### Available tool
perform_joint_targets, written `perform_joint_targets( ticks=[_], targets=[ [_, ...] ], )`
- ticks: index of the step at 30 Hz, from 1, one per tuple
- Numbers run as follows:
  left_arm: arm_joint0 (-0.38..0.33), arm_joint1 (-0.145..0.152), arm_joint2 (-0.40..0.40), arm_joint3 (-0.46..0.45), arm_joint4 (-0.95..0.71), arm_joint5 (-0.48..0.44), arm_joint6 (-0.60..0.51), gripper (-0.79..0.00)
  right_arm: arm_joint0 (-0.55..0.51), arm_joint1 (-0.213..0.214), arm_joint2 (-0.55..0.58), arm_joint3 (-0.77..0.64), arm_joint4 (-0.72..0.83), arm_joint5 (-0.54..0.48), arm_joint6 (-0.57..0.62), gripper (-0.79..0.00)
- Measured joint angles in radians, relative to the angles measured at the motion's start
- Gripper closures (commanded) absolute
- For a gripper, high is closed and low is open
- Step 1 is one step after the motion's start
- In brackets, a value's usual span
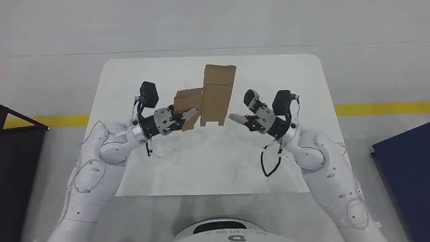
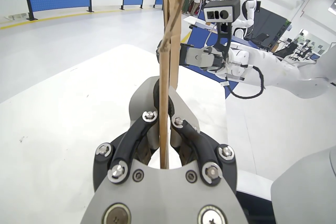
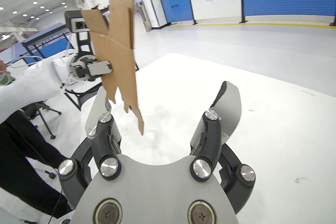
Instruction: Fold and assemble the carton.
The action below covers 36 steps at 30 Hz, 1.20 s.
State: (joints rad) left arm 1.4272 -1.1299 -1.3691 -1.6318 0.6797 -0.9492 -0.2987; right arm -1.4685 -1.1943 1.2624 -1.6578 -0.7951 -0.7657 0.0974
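One carton (image 1: pixel 213 97) clamped in left tool (image 2: pixel 164 93) (right tool (image 3: pixel 165 96) agape, just beside it)

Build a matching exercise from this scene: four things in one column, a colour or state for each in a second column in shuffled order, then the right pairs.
Column one:
1. left gripper
2. right gripper
3. carton
4. table

Column two:
A. white, lying under both arms
B. open, holding nothing
C. brown, held upright with its flaps loose
D. shut on the carton

Pairs: 1-D, 2-B, 3-C, 4-A
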Motion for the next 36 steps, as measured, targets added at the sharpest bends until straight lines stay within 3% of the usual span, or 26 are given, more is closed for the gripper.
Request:
perform_joint_targets(
  ticks=[6,12,15,17,18,19,20,21,26,28,32,36],
  targets=[
    [-0.011,0.003,0.020,0.002,-0.006,0.004,-0.014,0.000,0.027,0.001,-0.033,0.002,0.043,-0.033,0.055,-0.610],
    [-0.013,0.007,0.032,0.000,-0.016,0.000,-0.017,0.000,0.062,-0.002,-0.077,0.019,0.061,-0.029,0.098,-0.336],
    [-0.013,0.009,0.038,-0.001,-0.017,0.001,-0.018,0.000,0.076,-0.003,-0.093,0.030,0.087,-0.043,0.112,-0.286],
    [-0.012,0.010,0.040,0.000,-0.017,0.004,-0.017,0.000,0.083,-0.003,-0.102,0.033,0.090,-0.038,0.123,-0.197],
    [-0.012,0.011,0.040,0.002,-0.019,0.007,-0.014,0.000,0.087,-0.004,-0.109,0.033,0.087,-0.030,0.128,-0.105],
    [-0.011,0.012,0.039,0.003,-0.020,0.009,-0.013,-0.132,0.089,-0.004,-0.114,0.033,0.086,-0.026,0.131,0.000],
    [-0.011,0.013,0.039,0.006,-0.020,0.010,-0.013,-0.483,0.091,-0.004,-0.118,0.033,0.087,-0.024,0.132,0.000],
    [-0.010,0.014,0.038,0.009,-0.020,0.013,-0.015,-0.785,0.093,-0.005,-0.121,0.034,0.088,-0.023,0.133,0.000],
    [-0.006,0.020,-0.002,0.019,-0.023,0.050,0.008,-0.785,0.091,-0.002,-0.109,0.030,0.069,-0.006,0.115,0.000],
    [0.004,0.025,-0.037,0.023,-0.025,0.062,0.030,-0.785,0.080,0.002,-0.074,0.010,0.007,0.063,0.080,0.000],
    [0.032,0.034,-0.103,0.023,-0.026,0.083,0.060,-0.785,0.018,0.005,-0.022,-0.086,-0.303,0.331,-0.076,0.000],
    [0.060,0.040,-0.139,0.007,-0.031,0.094,0.074,-0.785,-0.058,0.010,-0.052,-0.170,-0.803,0.662,-0.219,0.000]
  ],
)
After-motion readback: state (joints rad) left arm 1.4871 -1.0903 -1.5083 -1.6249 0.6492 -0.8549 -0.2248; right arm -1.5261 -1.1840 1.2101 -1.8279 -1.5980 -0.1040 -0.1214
